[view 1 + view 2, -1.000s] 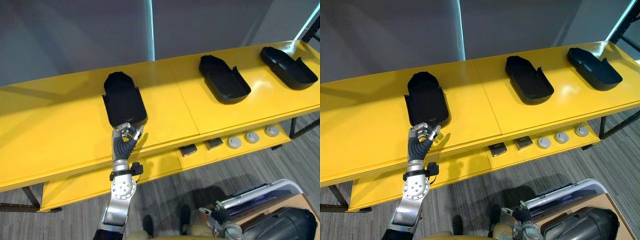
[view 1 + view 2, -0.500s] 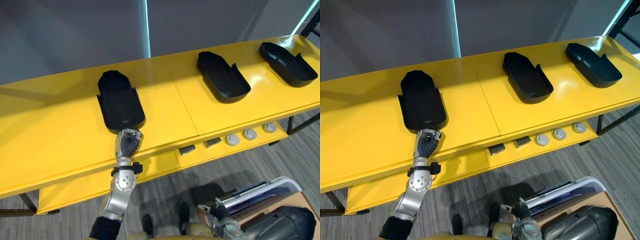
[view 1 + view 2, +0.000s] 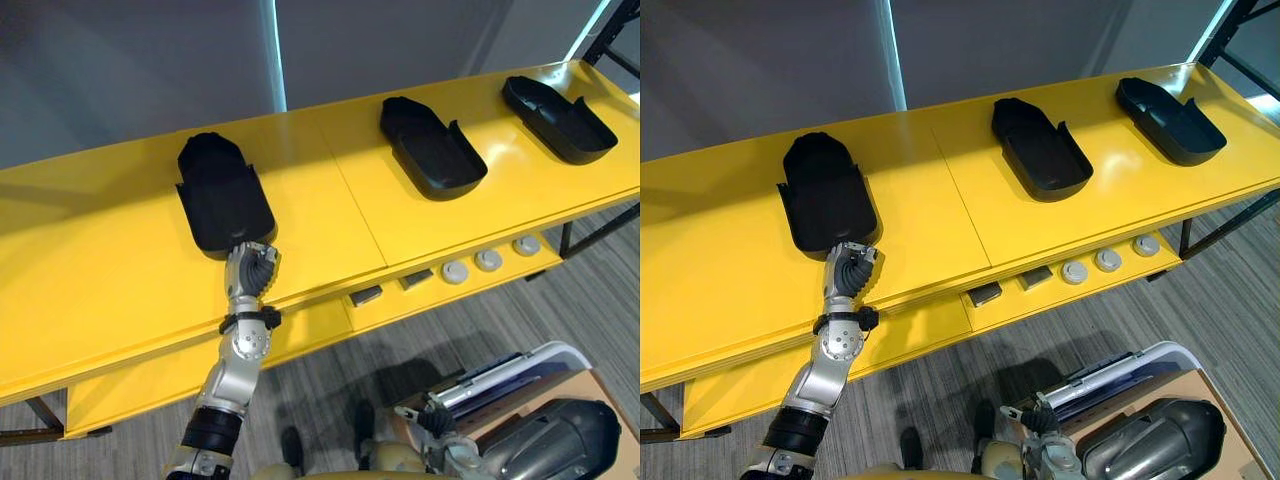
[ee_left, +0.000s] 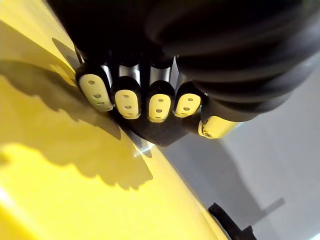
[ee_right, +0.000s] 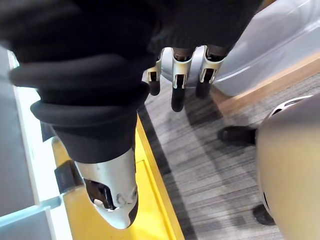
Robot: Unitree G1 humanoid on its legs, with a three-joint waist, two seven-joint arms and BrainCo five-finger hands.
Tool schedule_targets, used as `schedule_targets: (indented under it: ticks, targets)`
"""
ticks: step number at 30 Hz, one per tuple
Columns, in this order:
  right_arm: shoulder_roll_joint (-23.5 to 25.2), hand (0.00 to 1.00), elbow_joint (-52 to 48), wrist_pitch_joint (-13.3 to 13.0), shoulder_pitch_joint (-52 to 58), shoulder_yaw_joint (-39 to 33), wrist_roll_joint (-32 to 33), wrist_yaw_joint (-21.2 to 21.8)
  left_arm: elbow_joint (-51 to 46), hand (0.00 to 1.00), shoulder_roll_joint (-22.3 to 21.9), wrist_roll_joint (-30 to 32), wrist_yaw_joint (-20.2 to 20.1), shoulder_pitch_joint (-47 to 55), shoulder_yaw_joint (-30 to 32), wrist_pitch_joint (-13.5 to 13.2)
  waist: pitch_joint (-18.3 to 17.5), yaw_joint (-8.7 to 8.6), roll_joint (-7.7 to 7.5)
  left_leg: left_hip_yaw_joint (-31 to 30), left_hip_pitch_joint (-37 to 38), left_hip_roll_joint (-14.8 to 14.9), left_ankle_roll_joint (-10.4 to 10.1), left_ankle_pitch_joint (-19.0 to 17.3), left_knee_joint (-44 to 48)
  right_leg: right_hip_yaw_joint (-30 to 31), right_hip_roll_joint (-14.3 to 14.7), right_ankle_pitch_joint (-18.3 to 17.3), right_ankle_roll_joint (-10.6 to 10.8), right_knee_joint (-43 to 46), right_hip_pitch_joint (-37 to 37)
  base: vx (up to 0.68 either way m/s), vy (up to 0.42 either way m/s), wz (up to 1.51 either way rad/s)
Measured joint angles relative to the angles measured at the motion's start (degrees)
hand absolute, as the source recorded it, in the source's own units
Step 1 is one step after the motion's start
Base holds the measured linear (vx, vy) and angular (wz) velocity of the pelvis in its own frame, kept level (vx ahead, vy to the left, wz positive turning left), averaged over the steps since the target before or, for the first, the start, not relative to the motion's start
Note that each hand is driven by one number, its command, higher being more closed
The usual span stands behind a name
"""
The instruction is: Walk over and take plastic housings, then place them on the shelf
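Observation:
A black plastic housing (image 3: 222,195) lies open side up on the yellow shelf (image 3: 330,225), left of middle. My left hand (image 3: 251,268) is at its near end, fingers (image 4: 127,97) curled with the knuckles against the housing's edge (image 4: 156,134), holding nothing that I can see. Two more black housings (image 3: 430,148) (image 3: 558,105) lie further right on the same shelf. My right hand (image 5: 182,70) hangs low over the floor, fingers relaxed and empty, and appears at the bottom of the left eye view (image 3: 438,425).
A lower yellow shelf carries small dark blocks (image 3: 365,295) and round grey discs (image 3: 488,260). A translucent plastic bin (image 3: 520,372) and a cardboard box (image 3: 610,395) stand on the grey carpet at lower right. A grey wall rises behind the shelf.
The camera has shifted, sliding the scene left. My left hand's fingers, spread on the housing's near end a second ago, have curled in; the housing stays on the shelf.

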Motion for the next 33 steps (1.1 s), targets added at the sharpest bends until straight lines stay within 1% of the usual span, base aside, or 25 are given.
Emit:
schedule_targets:
  ticks: [3,7,13,17,18,19,20,21,22,23,24,25,26,27,28,29,30,31,32,33]
  targets:
    - [0.1,0.0,0.0,0.1,-0.2,0.0,0.0,0.0,0.7,1.0,0.0,0.0,0.0,-1.1,0.6,0.3,0.1,-0.12,-0.34,0.1,0.0,0.0,0.0,0.0,0.0,0.1,0.0,0.0,0.0,0.0,0.0,0.0,0.0,0.0]
    - [0.6,0.0,0.0,0.1,-0.6,0.0,0.0,0.0,0.7,1.0,0.1,0.7,0.1,-1.3,0.9,0.7,0.1,-0.85,-0.44,0.1,0.0,0.0,0.0,0.0,0.0,0.1,0.0,0.0,0.0,0.0,-0.1,0.0,0.0,0.0]
    - [0.6,0.0,0.0,0.2,-0.6,-0.1,0.0,0.0,0.2,1.0,0.0,0.5,0.0,-1.3,0.8,0.9,0.1,-0.84,-0.44,-0.4,0.1,0.0,0.0,0.0,0.0,-0.6,-0.1,0.0,0.0,0.2,0.3,0.0,0.007,0.03]
    - [0.6,0.0,0.2,0.2,-0.5,-0.7,0.0,-0.1,-5.3,1.0,0.0,-0.7,0.0,-0.3,0.5,0.8,0.1,-0.85,-0.41,-1.7,0.2,-0.2,0.2,0.2,0.0,-2.0,-0.3,0.0,0.0,0.2,1.0,0.0,0.01,0.18]
    - [0.6,0.0,0.2,0.1,-0.4,-1.1,0.0,-0.1,-8.0,1.0,0.0,-1.6,0.0,-0.3,0.5,0.4,0.1,-0.76,-0.43,-2.3,0.4,-0.2,0.4,0.3,0.0,-2.2,-0.4,0.0,0.0,0.2,1.5,-0.05,0.075,0.67]
    - [0.3,0.0,0.9,0.1,0.5,-1.3,0.1,-0.1,-23.2,1.0,-0.1,-5.6,1.7,0.1,1.5,-4.7,0.1,0.78,-0.38,-5.1,0.1,-0.6,0.3,0.3,0.2,-4.1,-0.9,-0.6,0.5,0.2,3.0,-0.05,0.086,0.68]
    - [0.2,0.0,0.9,0.1,0.7,-1.3,0.2,-0.2,-25.7,1.0,-0.2,-7.2,2.8,0.5,2.8,-6.2,0.1,0.99,-0.38,-5.4,0.2,-0.7,0.3,0.2,0.2,-4.5,-1.0,-0.7,0.6,0.2,3.3,-0.05,0.088,0.58]
    - [0.2,0.0,0.9,0.1,0.7,-1.3,0.2,-0.2,-26.7,1.0,-0.2,-8.3,3.5,1.0,3.4,-7.1,0.1,1.04,-0.37,-5.6,0.2,-0.7,0.1,0.1,0.2,-4.6,-1.0,-0.7,0.6,0.2,3.4,-0.01,0.04,0.13]
    - [0.0,0.0,0.9,0.0,0.7,-1.3,0.2,-0.1,-27.5,1.0,-0.4,-9.2,4.1,1.7,4.8,-7.7,0.0,1.23,-0.31,-5.8,0.2,-0.8,0.1,0.1,0.2,-4.6,-1.1,-0.7,0.6,0.2,3.4,-0.01,0.035,0.06]
    - [-0.3,0.0,1.4,-0.1,0.7,-1.3,0.2,-0.1,-28.0,1.0,-0.6,-9.8,4.0,2.5,6.8,-7.8,0.0,1.9,-0.17,-6.1,0.2,-0.9,0.1,0.1,0.2,-4.7,-1.2,-0.7,0.6,0.2,3.5,-0.01,0.041,0.03]
    - [-0.5,0.0,1.7,-0.1,0.6,-1.3,0.2,-0.1,-28.5,1.0,-0.9,-10.3,3.9,3.3,8.0,-8.0,0.0,2.0,-0.14,-6.2,0.2,-1.0,0.1,0.1,0.2,-4.7,-1.2,-0.7,0.6,0.2,3.5,0.0,0.032,0.03]
    - [-0.9,0.0,2.0,-0.1,0.8,-1.4,0.2,-0.1,-29.6,1.0,-1.5,-10.9,3.9,4.7,11.6,-8.2,0.0,2.0,-0.07,-6.4,0.2,-1.0,0.1,0.1,0.2,-4.9,-1.2,-0.8,0.6,0.2,3.6,0.01,0.025,0.1]
    - [-0.9,0.0,1.9,-0.1,1.1,-2.6,0.4,-0.1,-30.5,1.0,-2.5,-15.1,5.3,6.9,18.1,-9.3,0.0,2.02,0.06,-7.0,0.3,-1.0,0.2,0.2,0.2,-5.4,-1.2,-1.1,0.6,0.3,3.9,0.04,0.012,0.25]
    - [-1.0,0.0,2.0,-0.1,1.7,-3.8,0.8,-0.1,-30.4,1.0,-3.2,-19.2,6.9,8.9,24.7,-9.5,0.0,2.46,0.2,-7.9,0.7,-1.0,0.4,0.3,0.2,-6.2,-1.2,-1.6,0.6,0.3,4.7,0.05,0.005,0.3]
    - [-1.0,0.0,2.0,-0.1,2.0,-4.1,0.8,-0.1,-30.3,1.0,-3.5,-20.8,7.6,10.1,27.1,-9.5,0.0,2.68,0.23,-8.1,1.0,-0.9,0.4,0.3,0.2,-6.6,-1.2,-1.8,0.6,0.3,5.1,0.07,0.0,0.34]
    - [-1.1,0.0,2.0,-0.2,2.9,-5.0,0.9,-0.1,-29.5,1.0,-3.7,-22.9,8.8,12.8,30.7,-9.6,-0.3,3.73,0.38,-8.2,1.5,-0.9,0.3,0.3,0.3,-7.1,-1.2,-2.3,0.6,0.4,5.8,0.07,0.007,0.2]
    - [-1.5,0.0,2.0,-0.2,3.3,-5.2,1.1,-0.2,-28.0,1.0,-3.7,-24.2,9.0,14.8,31.9,-9.6,-0.6,4.75,0.56,-8.3,1.6,-0.9,0.3,0.3,0.3,-7.1,-1.2,-2.7,0.5,0.9,5.8,0.08,0.017,0.24]
    - [-2.0,0.0,1.9,-0.1,3.4,-5.2,1.1,-0.2,-24.3,1.0,-3.6,-25.3,8.9,17.1,32.7,-9.7,-0.8,5.59,0.93,-8.8,1.8,-0.9,0.3,0.3,0.1,-7.5,-1.3,-2.9,0.6,1.1,6.1,0.06,0.02,0.19]
    - [-2.1,0.0,1.8,-0.1,3.2,-5.2,1.1,-0.2,-21.7,1.0,-3.3,-26.0,8.7,18.1,32.7,-9.6,-0.8,5.74,1.05,-8.9,1.9,-1.0,0.3,0.3,0.1,-7.7,-1.4,-2.9,0.6,1.1,6.4,0.04,0.024,0.25]
    - [-2.0,0.0,1.5,-0.1,2.2,-5.2,1.1,-0.1,-16.5,1.0,-3.3,-27.4,7.7,20.1,33.1,-8.8,-1.0,5.79,1.05,-9.1,2.2,-1.0,0.3,0.3,0.1,-7.7,-1.4,-2.9,0.5,1.1,6.8,0.01,0.026,0.15]
